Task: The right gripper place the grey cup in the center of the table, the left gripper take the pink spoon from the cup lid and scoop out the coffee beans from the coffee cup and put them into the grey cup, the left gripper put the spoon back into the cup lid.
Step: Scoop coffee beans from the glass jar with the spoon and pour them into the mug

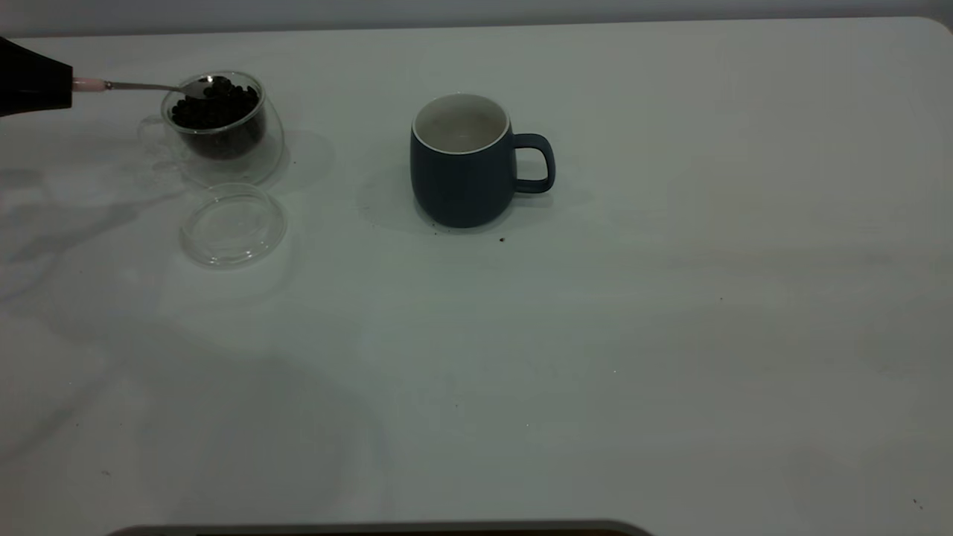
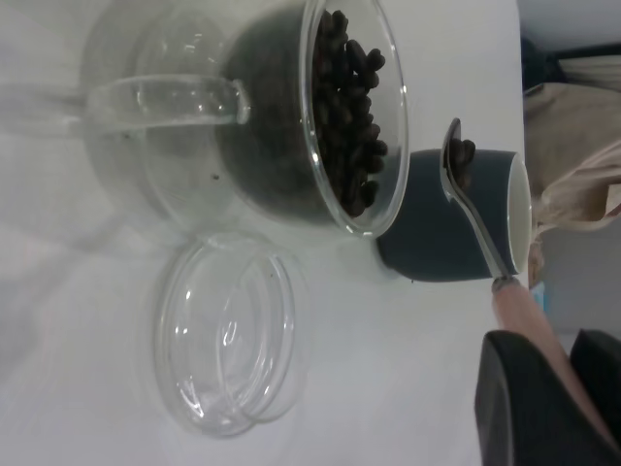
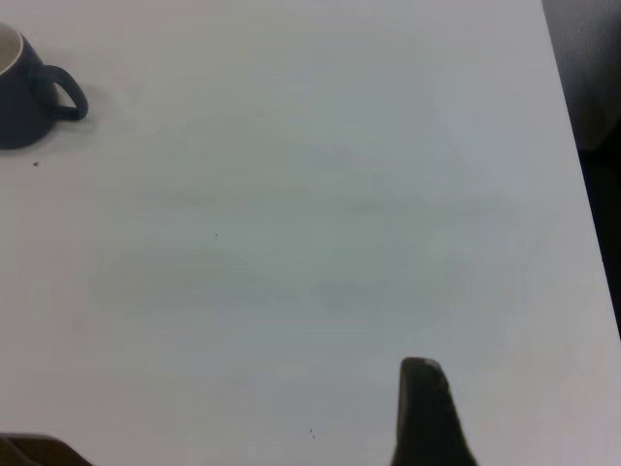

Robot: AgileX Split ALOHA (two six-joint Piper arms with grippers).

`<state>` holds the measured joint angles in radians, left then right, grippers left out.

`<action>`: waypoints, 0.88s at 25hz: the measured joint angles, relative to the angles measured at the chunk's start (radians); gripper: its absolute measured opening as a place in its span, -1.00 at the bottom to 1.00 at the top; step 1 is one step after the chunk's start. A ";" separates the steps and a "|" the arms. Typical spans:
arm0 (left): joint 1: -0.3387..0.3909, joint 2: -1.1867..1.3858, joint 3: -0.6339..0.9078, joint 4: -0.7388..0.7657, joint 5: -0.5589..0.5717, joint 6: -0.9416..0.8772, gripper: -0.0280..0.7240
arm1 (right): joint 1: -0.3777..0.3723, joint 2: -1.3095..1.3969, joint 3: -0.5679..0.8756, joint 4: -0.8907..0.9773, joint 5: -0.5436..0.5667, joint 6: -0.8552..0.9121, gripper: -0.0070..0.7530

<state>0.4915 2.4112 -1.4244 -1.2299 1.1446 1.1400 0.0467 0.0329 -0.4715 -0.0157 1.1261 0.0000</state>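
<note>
My left gripper at the table's far left is shut on the pink handle of the spoon. The spoon's bowl sits at the back rim of the glass coffee cup, over the coffee beans. In the left wrist view the spoon, held by the gripper, carries a few beans. The grey cup stands upright and empty at the table's centre, handle to the right. The clear lid lies empty in front of the glass cup. My right gripper is open and empty, far from the grey cup.
A few dark crumbs lie on the white table by the grey cup's base. The table's edge and dark surroundings show at one side of the right wrist view. Bags and clutter show beyond the table in the left wrist view.
</note>
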 joint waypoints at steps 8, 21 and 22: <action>-0.016 0.000 0.000 -0.015 0.000 0.000 -0.60 | 0.000 0.000 0.000 0.000 0.000 0.000 0.35; -0.119 0.000 -0.001 -0.044 0.001 0.000 -0.60 | 0.000 0.000 0.000 0.000 0.000 0.000 0.35; -0.127 0.000 -0.001 -0.051 0.001 0.000 -0.60 | 0.000 0.000 0.000 0.000 0.000 0.000 0.35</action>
<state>0.3641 2.4112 -1.4254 -1.2813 1.1455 1.1400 0.0467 0.0329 -0.4715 -0.0157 1.1261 0.0000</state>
